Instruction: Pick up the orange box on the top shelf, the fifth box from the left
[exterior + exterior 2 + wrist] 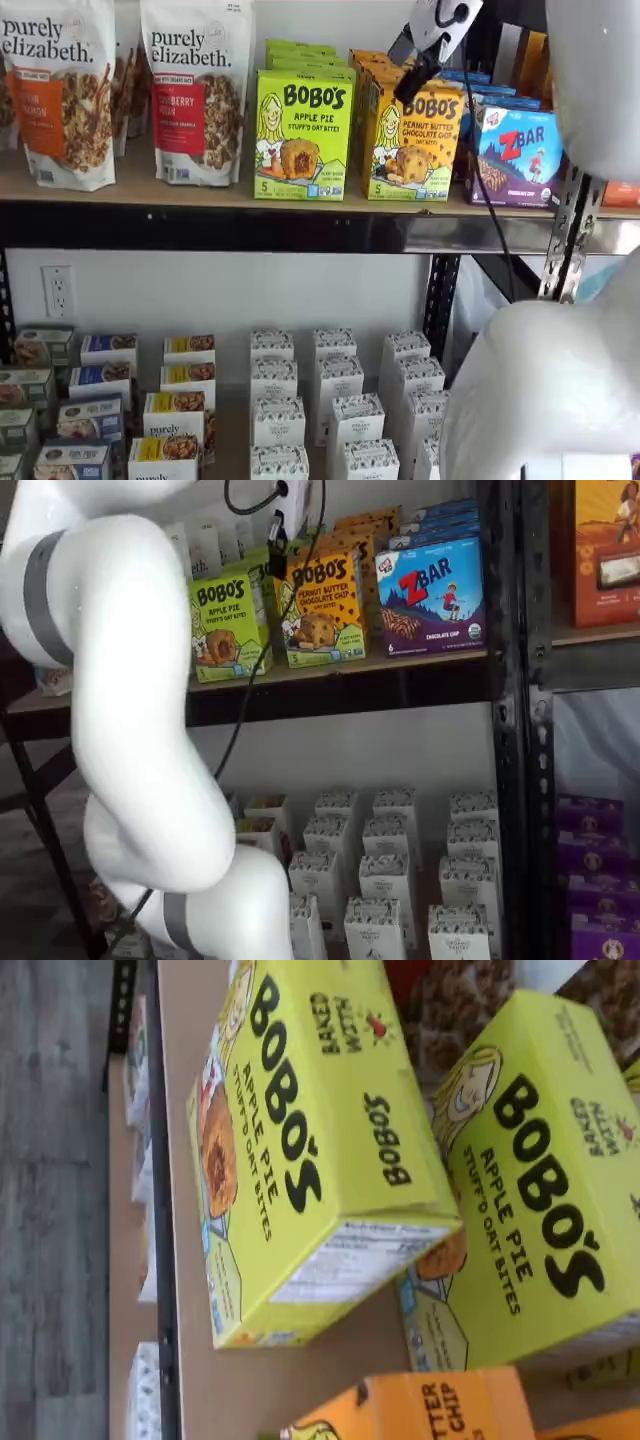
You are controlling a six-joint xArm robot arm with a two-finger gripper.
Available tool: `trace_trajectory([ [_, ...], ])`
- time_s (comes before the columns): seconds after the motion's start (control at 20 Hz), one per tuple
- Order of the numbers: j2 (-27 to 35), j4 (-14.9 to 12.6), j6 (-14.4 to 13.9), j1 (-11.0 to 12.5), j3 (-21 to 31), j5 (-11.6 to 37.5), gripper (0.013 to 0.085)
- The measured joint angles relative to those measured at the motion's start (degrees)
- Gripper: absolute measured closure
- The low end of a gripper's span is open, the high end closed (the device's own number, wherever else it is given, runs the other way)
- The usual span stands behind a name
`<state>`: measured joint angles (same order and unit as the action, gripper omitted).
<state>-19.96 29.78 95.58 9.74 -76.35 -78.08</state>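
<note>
The orange box (pixel 410 135), marked "BOBO'S Peanut Butter Chocolate Chip", stands upright at the front of the top shelf (pixel 190 190), with more like it behind. It shows in both shelf views (pixel 322 605), and part of it shows in the wrist view (pixel 430 1410). My gripper (pixel 417 76) hangs in front of the box's upper left corner, tilted, with its white body above. Only a black finger shows side-on, but it is open. In a shelf view (pixel 281 527) it sits above the box's upper left corner. It holds nothing.
A lime-green Apple Pie Bobo's box (pixel 302 135) stands just left of the orange box, a blue ZBar box (pixel 518 155) just right. Granola bags (pixel 195 90) stand further left. Small white boxes (pixel 340 410) fill the lower level. A black upright (pixel 505 720) bounds the shelf's right.
</note>
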Motion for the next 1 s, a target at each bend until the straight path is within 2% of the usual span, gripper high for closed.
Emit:
trace_trajectory([
  [0.25,2.4,-1.7,0.1,-0.1,-2.6,-1.2,0.013],
  [0.6,5.7,-8.0,0.4,0.1,-8.2,-5.1,0.013],
  [0.85,8.6,-12.4,1.0,0.4,-12.9,-10.3,0.013],
  [1.0,9.3,-13.4,1.5,0.7,-13.6,-11.2,0.013],
])
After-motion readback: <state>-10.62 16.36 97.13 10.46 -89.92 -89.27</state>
